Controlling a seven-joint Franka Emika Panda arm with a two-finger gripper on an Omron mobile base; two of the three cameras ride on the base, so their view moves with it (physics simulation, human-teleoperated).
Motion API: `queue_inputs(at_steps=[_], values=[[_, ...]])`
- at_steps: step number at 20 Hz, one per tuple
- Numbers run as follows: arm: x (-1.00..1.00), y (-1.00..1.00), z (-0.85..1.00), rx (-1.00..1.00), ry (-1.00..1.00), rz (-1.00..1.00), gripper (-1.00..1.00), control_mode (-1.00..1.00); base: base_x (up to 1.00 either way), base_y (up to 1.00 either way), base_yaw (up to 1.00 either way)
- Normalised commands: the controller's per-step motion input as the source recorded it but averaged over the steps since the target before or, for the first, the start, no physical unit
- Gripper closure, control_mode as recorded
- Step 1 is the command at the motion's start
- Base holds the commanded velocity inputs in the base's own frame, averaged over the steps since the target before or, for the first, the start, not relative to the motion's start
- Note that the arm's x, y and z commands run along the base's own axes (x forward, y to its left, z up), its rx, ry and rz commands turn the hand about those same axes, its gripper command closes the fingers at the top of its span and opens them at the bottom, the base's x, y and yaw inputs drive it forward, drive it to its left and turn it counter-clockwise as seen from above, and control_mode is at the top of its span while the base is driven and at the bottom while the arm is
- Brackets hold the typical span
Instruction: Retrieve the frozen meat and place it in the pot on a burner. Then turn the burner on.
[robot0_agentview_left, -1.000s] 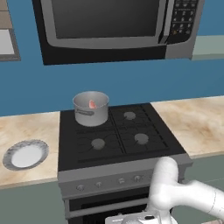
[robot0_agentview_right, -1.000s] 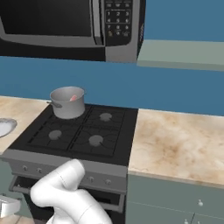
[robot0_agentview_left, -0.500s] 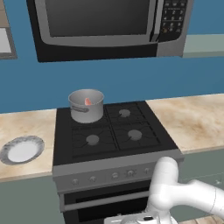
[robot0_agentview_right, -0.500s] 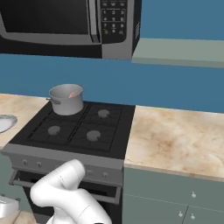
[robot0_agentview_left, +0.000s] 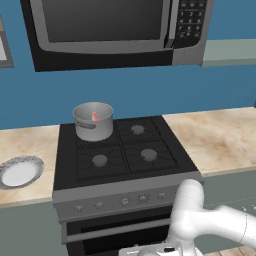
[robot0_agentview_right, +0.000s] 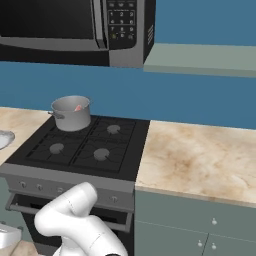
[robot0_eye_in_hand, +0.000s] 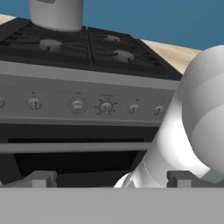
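The grey pot (robot0_agentview_left: 93, 125) (robot0_agentview_right: 71, 116) stands on the stove's rear left burner, which it hides, and its base shows at the top of the hand view (robot0_eye_in_hand: 56, 15). The frozen meat (robot0_agentview_left: 95, 116) (robot0_agentview_right: 78, 107), a small reddish piece, lies inside it. My gripper (robot0_eye_in_hand: 111, 179) hangs low in front of the oven door, open wide with nothing between its fingers (robot0_eye_in_hand: 41, 178). It faces the stove's front panel with its row of knobs (robot0_eye_in_hand: 77, 105) (robot0_agentview_left: 122, 201). The other burners (robot0_agentview_left: 100, 160) (robot0_agentview_left: 149, 154) are bare.
A white plate (robot0_agentview_left: 20, 171) lies on the counter left of the stove. A microwave (robot0_agentview_left: 115, 30) hangs above the stove. Beige counter (robot0_agentview_right: 200, 155) stretches to the right, with cabinet drawers (robot0_agentview_right: 200, 225) below it. The oven handle (robot0_eye_in_hand: 74, 146) runs just ahead of my hand.
The whole picture has slid a little to the left in both base views, so the base has moved. The pot and meat stay in place on the stove. The gripper remains open.
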Motion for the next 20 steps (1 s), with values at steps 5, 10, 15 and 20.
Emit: queue_inputs(at_steps=[5, 10, 15, 20], values=[[0.0, 0.0, 0.0, 0.0, 0.0, 0.0, -1.0, -1.0, 0.0, 0.0, 0.0], [0.0, 0.0, 0.01, 0.0, 0.0, 0.05, -1.0, -1.0, 0.0, 0.0, 0.0], [0.0, -0.1, 0.09, 0.0, -0.09, 0.13, -1.0, -1.0, 0.0, 0.0, 0.0], [0.0, 0.06, 0.48, 0.01, 0.08, 0.22, -1.0, -1.0, 0.0, 0.0, 0.0]])
